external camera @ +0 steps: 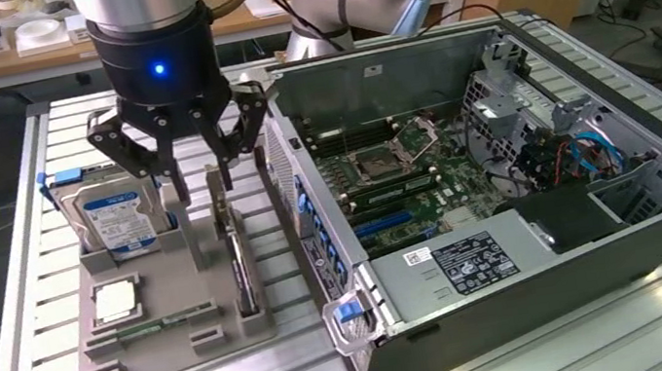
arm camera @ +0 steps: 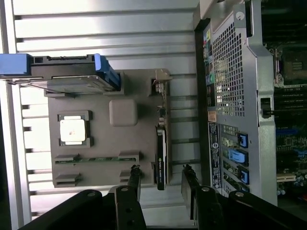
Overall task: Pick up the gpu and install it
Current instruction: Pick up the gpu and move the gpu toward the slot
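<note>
Now | gpu [arm camera: 160,155]: thin dark card, upright on edge | gripper [external camera: 202,182]: wide open, empty, above it

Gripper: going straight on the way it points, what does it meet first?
Probably the gpu, standing on edge in the grey holder: the gripper hangs with open jaws either side of its top edge. The gap above it is unclear.

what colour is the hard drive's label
The label is blue and white, clearest in the exterior view.
</note>
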### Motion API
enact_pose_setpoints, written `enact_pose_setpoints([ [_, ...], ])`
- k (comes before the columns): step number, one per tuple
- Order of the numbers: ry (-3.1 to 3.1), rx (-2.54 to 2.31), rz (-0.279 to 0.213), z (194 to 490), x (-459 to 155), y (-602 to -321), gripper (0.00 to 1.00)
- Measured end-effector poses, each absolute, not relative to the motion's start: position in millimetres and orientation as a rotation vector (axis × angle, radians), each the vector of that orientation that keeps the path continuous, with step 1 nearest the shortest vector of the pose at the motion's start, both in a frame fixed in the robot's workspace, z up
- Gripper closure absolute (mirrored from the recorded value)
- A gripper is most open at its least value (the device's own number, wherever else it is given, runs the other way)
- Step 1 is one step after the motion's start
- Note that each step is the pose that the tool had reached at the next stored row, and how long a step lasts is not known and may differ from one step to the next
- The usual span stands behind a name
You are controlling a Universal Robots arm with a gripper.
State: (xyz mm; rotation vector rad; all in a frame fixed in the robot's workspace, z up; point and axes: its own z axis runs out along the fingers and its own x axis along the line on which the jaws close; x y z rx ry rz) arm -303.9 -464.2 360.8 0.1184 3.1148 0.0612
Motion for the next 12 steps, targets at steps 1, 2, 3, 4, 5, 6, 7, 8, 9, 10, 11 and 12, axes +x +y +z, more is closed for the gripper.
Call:
enact_pose_setpoints([
  [1, 3.115, 0.118, 0.061, 359.1, -303.9, -464.2, 0.53],
  [2, 3.115, 0.118, 0.061, 357.4, -303.9, -464.2, 0.53],
  [3, 3.115, 0.118, 0.061, 356.1, -303.9, -464.2, 0.53],
  [4, 3.115, 0.118, 0.061, 355.9, -303.9, -464.2, 0.53],
  [5, 3.115, 0.118, 0.061, 355.9, -303.9, -464.2, 0.53],
  [6, 3.115, 0.118, 0.061, 355.9, -303.9, -464.2, 0.53],
  [7, 3.115, 0.118, 0.061, 355.9, -303.9, -464.2, 0.53],
  [8, 3.115, 0.118, 0.061, 355.8, -303.9, -464.2, 0.53],
  [9, 3.115, 0.118, 0.061, 354.8, -304.0, -464.2, 0.53],
  [10, 3.115, 0.118, 0.061, 353.3, -304.0, -464.2, 0.53],
  [11, 3.115, 0.118, 0.061, 351.5, -303.9, -464.3, 0.53],
  [12, 3.115, 0.118, 0.061, 349.8, -303.9, -464.2, 0.53],
])
